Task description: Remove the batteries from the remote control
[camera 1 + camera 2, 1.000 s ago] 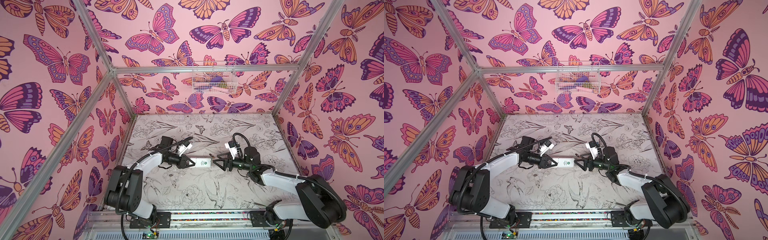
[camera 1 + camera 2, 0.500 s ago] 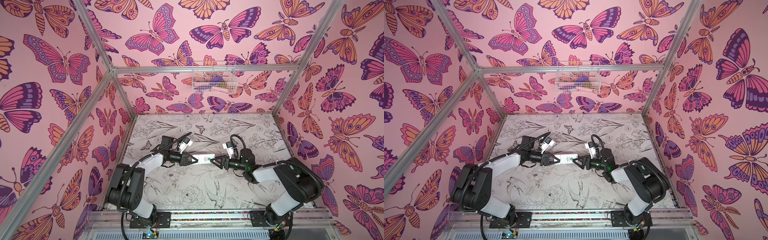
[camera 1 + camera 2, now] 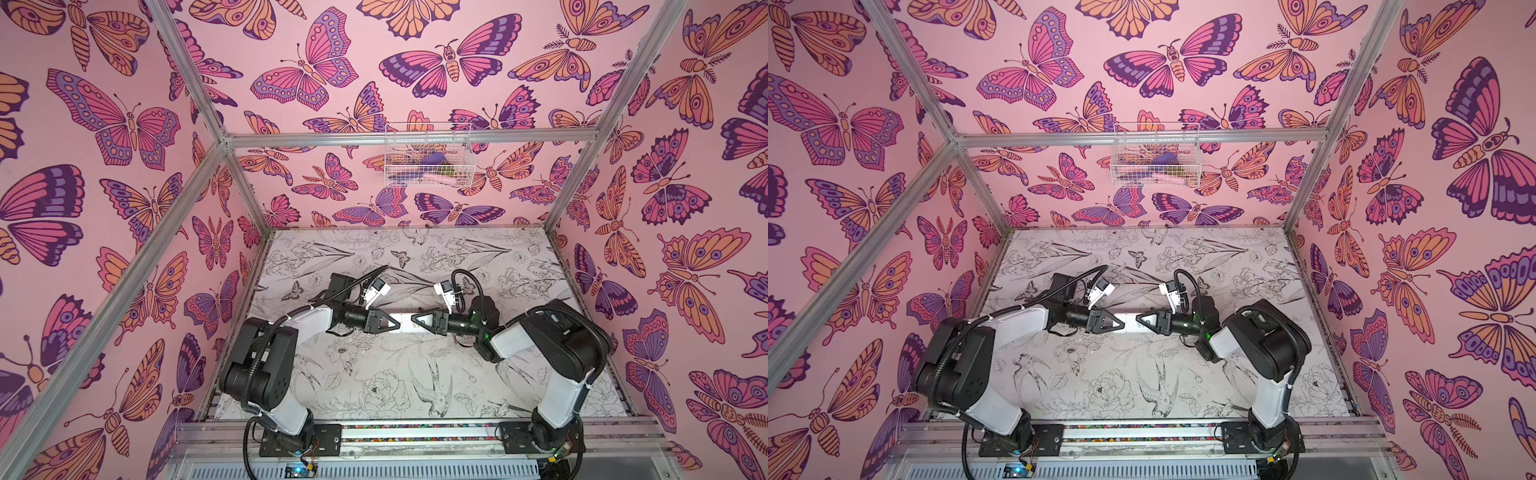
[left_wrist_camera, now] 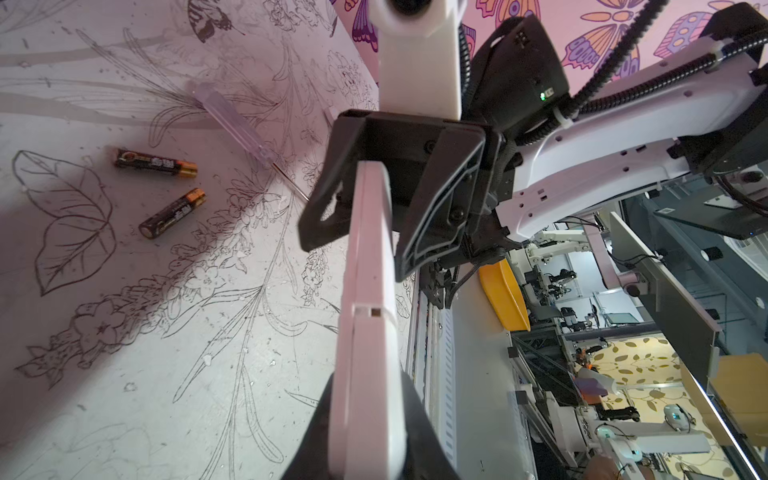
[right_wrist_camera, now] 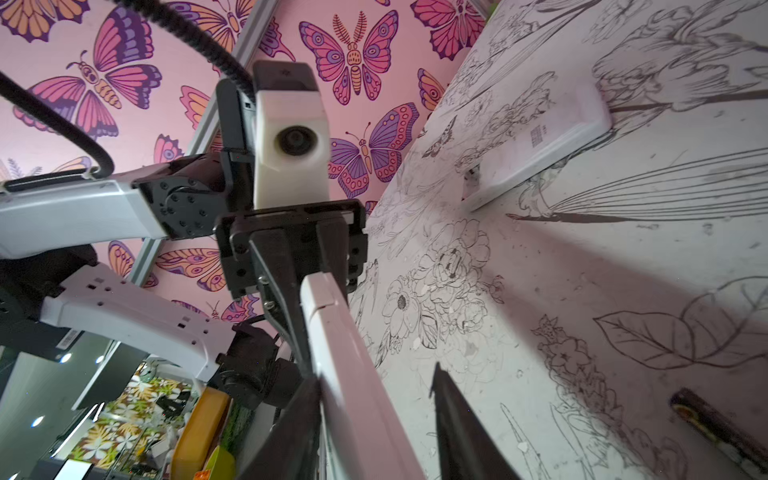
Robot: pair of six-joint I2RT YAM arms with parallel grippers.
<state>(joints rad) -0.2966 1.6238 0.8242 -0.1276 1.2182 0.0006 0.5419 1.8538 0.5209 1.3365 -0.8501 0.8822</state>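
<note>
The white remote control [image 3: 402, 323] [image 3: 1128, 323] hangs level above the table between my two grippers. My left gripper [image 3: 388, 324] [image 4: 365, 449] is shut on one end of it. Round the other end is my right gripper [image 3: 416, 322] [image 5: 372, 374], still open: one finger touches the remote's side [image 5: 332, 324] and the other stands apart from it. Two black batteries with gold ends [image 4: 156, 162] [image 4: 172, 212] lie loose on the table. A blurred dark battery [image 5: 715, 424] shows in the right wrist view. In both top views the arms hide the batteries.
A clear-handled screwdriver [image 4: 232, 122] lies beside the two batteries. A flat white piece with a small printed label [image 5: 540, 145] lies farther back on the flower-printed table [image 3: 374, 390]. A wire basket [image 3: 426, 156] hangs on the back wall.
My right gripper has slid leftward onto the remote's free end and its jaws have narrowed. The left gripper still holds the remote in about the same place.
</note>
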